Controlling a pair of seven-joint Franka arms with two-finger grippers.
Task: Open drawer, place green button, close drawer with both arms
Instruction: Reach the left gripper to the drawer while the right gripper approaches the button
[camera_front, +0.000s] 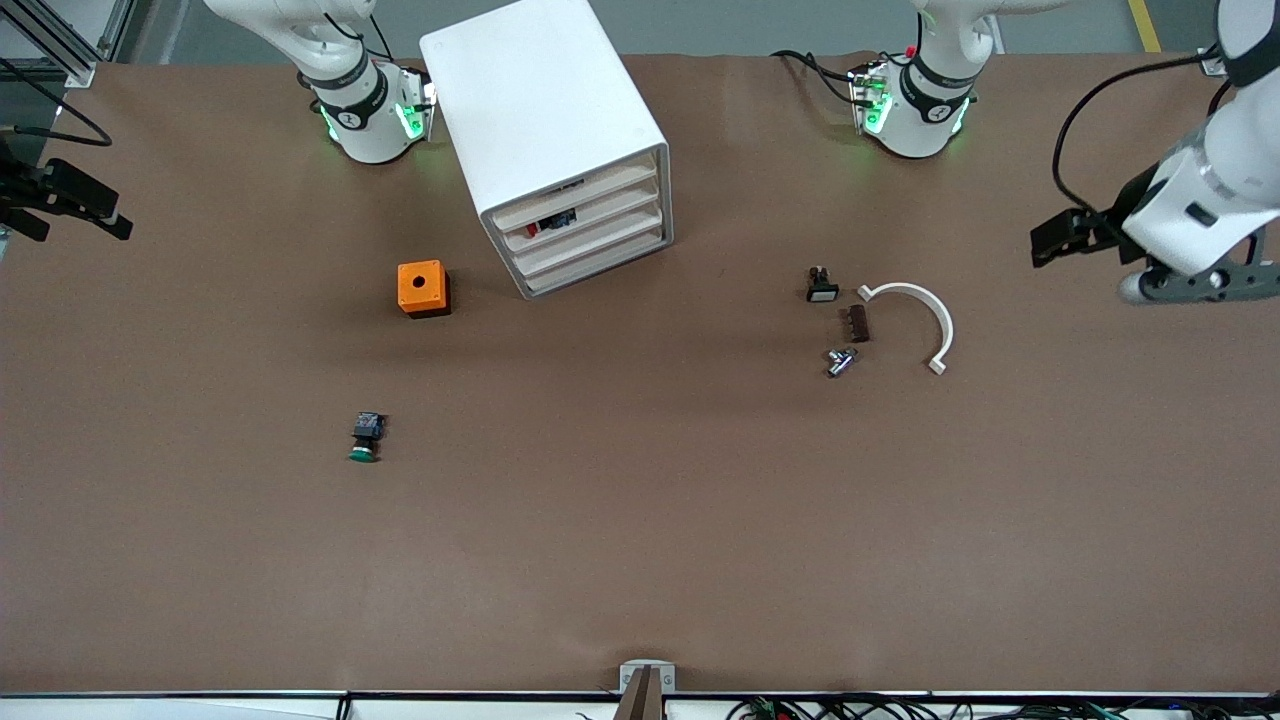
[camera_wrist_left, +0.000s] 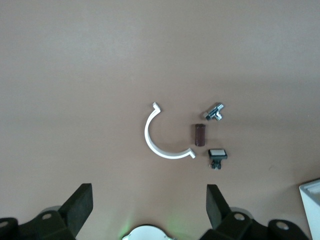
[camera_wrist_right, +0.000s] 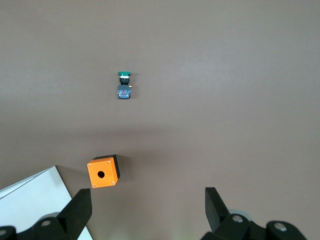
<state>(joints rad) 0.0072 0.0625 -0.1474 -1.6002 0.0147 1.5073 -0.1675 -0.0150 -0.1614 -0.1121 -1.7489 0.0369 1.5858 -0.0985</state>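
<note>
A: Starting with the front view. The cabinet (camera_front: 560, 130) stands between the two arm bases, its four fronts all pushed in; the drawer (camera_front: 592, 237) is the third one down, shut. The button (camera_front: 366, 437) lies on the table (camera_front: 640, 560), nearer the camera than the orange cube (camera_front: 423, 288), toward the right arm's end.

B: Grippers there?

A: The left gripper (camera_front: 1090, 238) hangs over the left arm's end of the table, the right gripper (camera_front: 60, 200) over the right arm's end. The left one is moving, the right one waits, both well apart from everything. Near the left one: white curved clip (camera_front: 925, 320), brown block (camera_front: 858, 323), metal fitting (camera_front: 841, 361), white-capped switch (camera_front: 821, 285).

B: Left wrist view?

A: Left gripper (camera_wrist_left: 148, 205) fingers (camera_wrist_left: 80, 202) spread wide, nothing between them. The clip (camera_wrist_left: 155, 145), brown block (camera_wrist_left: 199, 135), fitting (camera_wrist_left: 214, 112) and switch (camera_wrist_left: 217, 156) lie out ahead of the fingertips, none touching them.

B: Right wrist view?

A: Right gripper (camera_wrist_right: 147, 207) fingers (camera_wrist_right: 80, 207) released, holding nothing. The orange cube (camera_wrist_right: 103, 171) sits just ahead of one fingertip; the button (camera_wrist_right: 124, 86) lies farther out, green cap pointing away. A cabinet corner (camera_wrist_right: 35, 200) shows beside that finger.
</note>
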